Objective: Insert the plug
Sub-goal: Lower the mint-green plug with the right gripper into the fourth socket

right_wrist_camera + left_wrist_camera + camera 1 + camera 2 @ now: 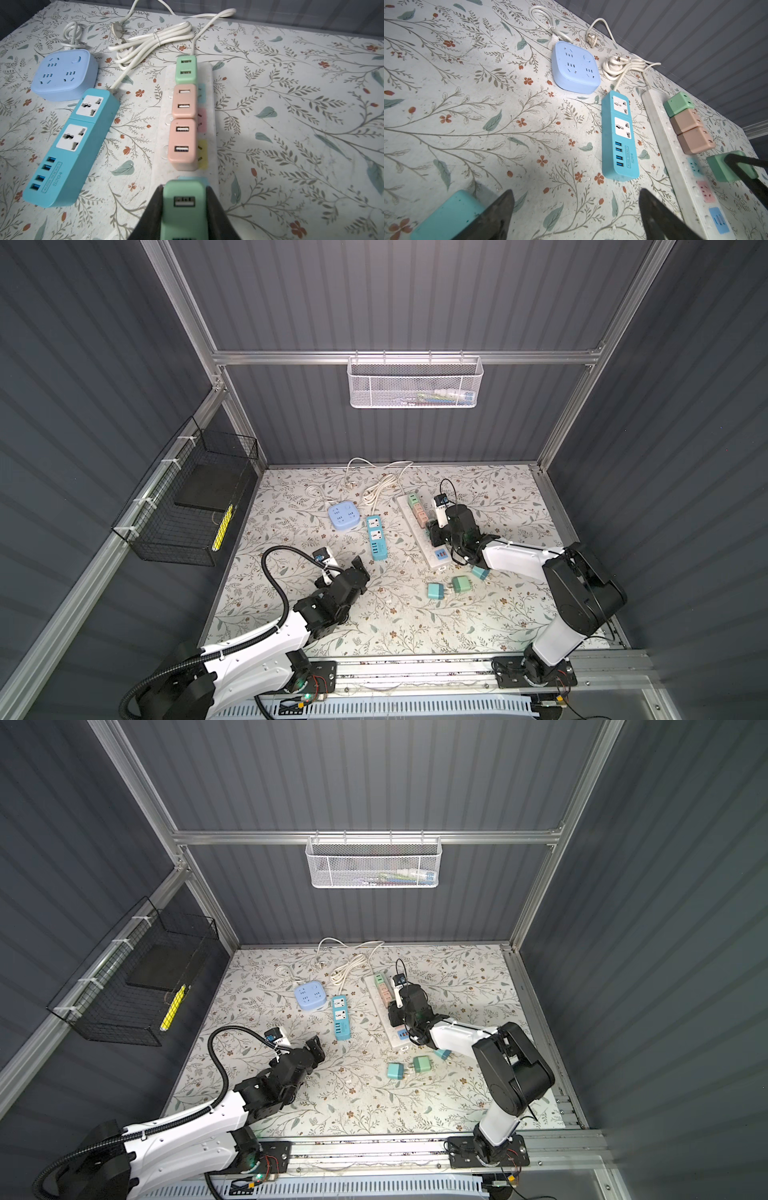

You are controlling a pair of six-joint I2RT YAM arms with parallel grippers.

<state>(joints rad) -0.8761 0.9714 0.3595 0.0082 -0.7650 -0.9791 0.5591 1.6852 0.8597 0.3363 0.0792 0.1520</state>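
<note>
My right gripper [184, 207] is shut on a green plug [182, 199], black fingers on both its sides. The plug stands over the white power strip [164, 128], just in front of a row of three seated plugs: green [185, 69], pink [184, 99] and pink [182, 143]. Its prongs are hidden. In both top views this gripper [434, 533] [394, 1015] is at the strip's middle [419, 543]. The left wrist view shows the same green plug [720, 168] beside the strip [675, 166]. My left gripper [576, 199] [360, 572] hangs open over bare mat, holding nothing.
A blue power strip [376, 537] and a light blue square socket block [344, 516] lie left of the white strip, with coiled white cords [378, 489] behind. Three loose plugs [435, 591] [459, 584] [480, 572] lie near the front. A teal block [446, 216] sits beside one left finger.
</note>
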